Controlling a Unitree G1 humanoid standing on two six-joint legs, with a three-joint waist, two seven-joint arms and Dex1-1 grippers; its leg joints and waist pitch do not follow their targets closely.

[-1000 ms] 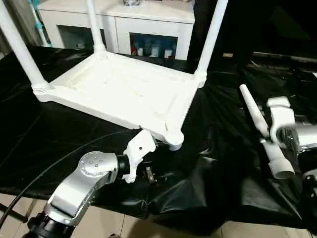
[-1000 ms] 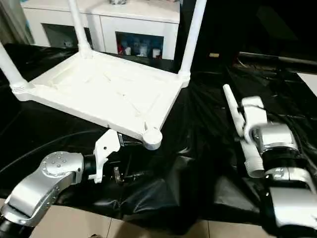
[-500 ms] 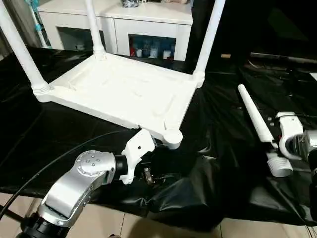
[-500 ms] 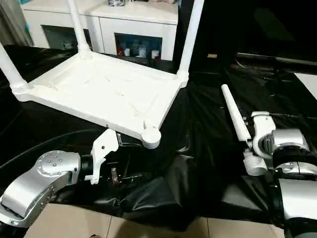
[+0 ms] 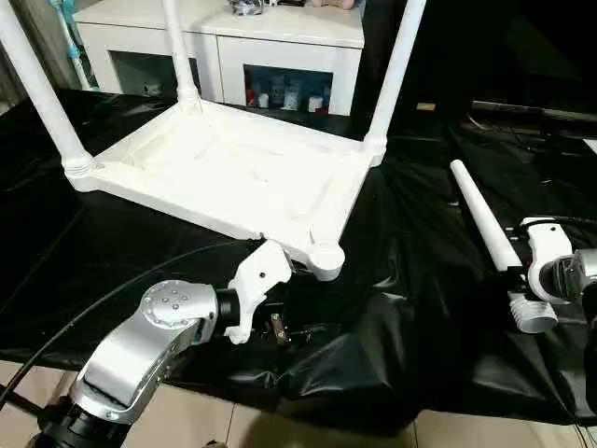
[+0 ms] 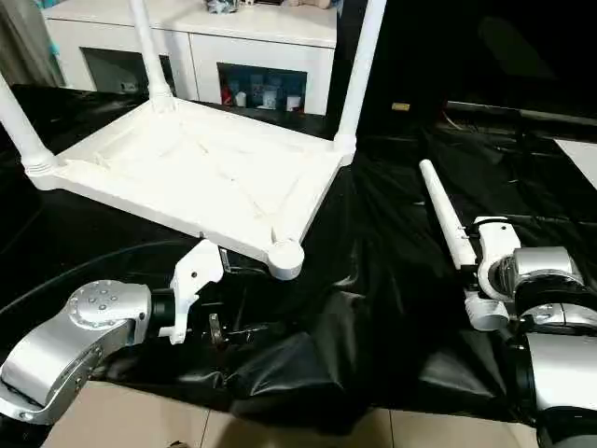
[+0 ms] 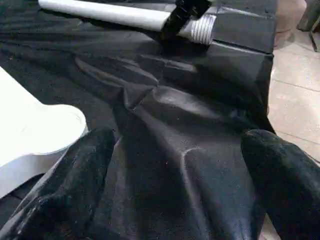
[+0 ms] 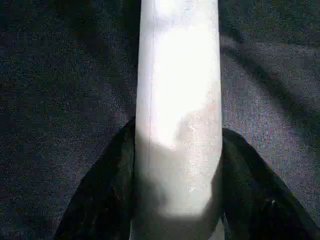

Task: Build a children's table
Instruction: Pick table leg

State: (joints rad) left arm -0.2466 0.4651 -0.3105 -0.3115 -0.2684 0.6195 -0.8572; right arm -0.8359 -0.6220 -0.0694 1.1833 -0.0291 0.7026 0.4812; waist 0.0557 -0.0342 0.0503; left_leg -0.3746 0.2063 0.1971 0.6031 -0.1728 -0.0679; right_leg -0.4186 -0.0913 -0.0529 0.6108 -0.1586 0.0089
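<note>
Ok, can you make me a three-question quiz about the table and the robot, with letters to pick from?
1. Where is the loose leg?
A) on the black sheet
B) on the cabinet
C) on the floor

2. How many legs stand in the tabletop?
A) one
B) three
C) four

3. What are the right gripper jaws doing?
A) closed around the loose leg
B) holding the tabletop
C) far from everything

Answers:
1 A, it lies on the sheet right of the tabletop.
2 B, three sockets have legs and the near corner socket is empty.
3 A, a black finger sits on each side of the tube.
</note>
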